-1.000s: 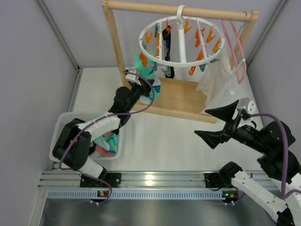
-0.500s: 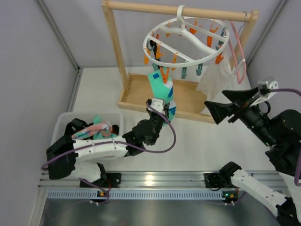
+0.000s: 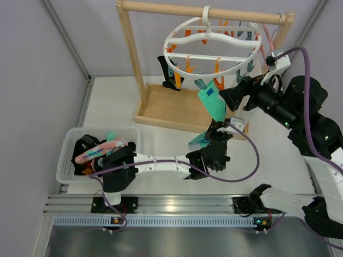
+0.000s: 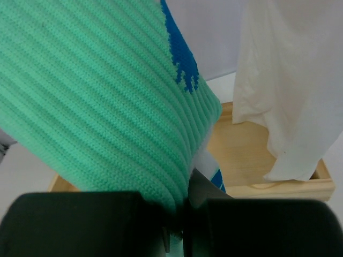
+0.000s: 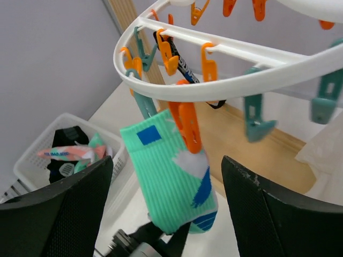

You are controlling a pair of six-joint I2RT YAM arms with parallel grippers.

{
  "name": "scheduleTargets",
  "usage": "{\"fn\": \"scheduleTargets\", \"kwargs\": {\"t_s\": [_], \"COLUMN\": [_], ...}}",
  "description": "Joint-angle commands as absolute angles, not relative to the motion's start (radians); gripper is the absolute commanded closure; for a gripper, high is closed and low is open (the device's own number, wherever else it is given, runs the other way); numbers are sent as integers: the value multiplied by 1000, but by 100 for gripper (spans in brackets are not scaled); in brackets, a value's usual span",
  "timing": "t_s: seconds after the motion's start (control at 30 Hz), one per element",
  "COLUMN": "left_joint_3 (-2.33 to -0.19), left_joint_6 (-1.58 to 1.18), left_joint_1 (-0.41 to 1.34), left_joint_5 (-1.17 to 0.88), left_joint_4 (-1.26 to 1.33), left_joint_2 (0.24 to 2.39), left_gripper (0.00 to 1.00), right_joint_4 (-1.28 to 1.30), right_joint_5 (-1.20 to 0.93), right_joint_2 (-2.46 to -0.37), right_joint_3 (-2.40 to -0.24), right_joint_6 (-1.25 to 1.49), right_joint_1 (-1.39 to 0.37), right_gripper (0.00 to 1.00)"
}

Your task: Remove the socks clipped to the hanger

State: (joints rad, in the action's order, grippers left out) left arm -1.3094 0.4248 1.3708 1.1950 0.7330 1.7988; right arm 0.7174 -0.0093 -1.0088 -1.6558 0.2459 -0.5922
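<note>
**Green sock pulled taut, cuff in the clip**

Since a second ago my left arm has swung from near the rack's left post out to the middle of the table, taking the sock along. The ring has turned and tipped. My right arm has come up to the ring's near edge.

My left gripper (image 3: 218,131) is clenched on the middle of the teal-mint sock (image 3: 213,104). In my left wrist view the ribbed fabric is nipped between the two black pads (image 4: 80,225) at 6 o'clock. From there the sock runs up on a slant toward 12 o'clock. Its cuff, with a blue square on it, is bitten by an orange clip (image 5: 187,126) under the front rim of the hanger (image 5: 230,90).

My right gripper (image 3: 228,98) is spread wide and holds nothing. It sits just beside that clip, at about 1 o'clock from my left grip. I cannot tell whether a finger touches the sock.

Further out, a black sock (image 3: 163,67) hangs from a clip at the ring's 9 o'clock side. A white cloth (image 4: 295,80) hangs at its 3 o'clock side. The hanger hooks over the bar of the wooden rack (image 3: 134,59). At 8 o'clock of the overhead view a white basket (image 3: 63,155) holds black, pink and teal socks.
</note>
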Motion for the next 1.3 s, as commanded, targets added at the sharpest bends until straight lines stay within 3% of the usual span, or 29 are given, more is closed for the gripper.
{"fn": "scheduleTargets", "kwargs": {"t_s": [0.0,0.3,0.67,1.27], "left_joint_3": [-1431,-1687,-1764,-1744], "left_joint_6": [624,931,1002,959], "left_joint_1": [1387,1387,1374,1374], "left_joint_5": [1273,1255,1230,1224], "left_joint_4": [758,759,758,756], "left_joint_2": [1911,2132,2174,2160], "left_gripper": [100,100,100,100], "right_joint_4": [840,1031,1083,993], "right_joint_5": [-54,96,674,900], "right_joint_2": [-1061,-1230,-1394,-1508], "right_joint_3": [-1764,-2000,-2092,-2072], "right_joint_6": [203,97,-26,-144], "right_joint_1": [-584,-627,-926,-945], "right_gripper": [23,29,34,38]}}
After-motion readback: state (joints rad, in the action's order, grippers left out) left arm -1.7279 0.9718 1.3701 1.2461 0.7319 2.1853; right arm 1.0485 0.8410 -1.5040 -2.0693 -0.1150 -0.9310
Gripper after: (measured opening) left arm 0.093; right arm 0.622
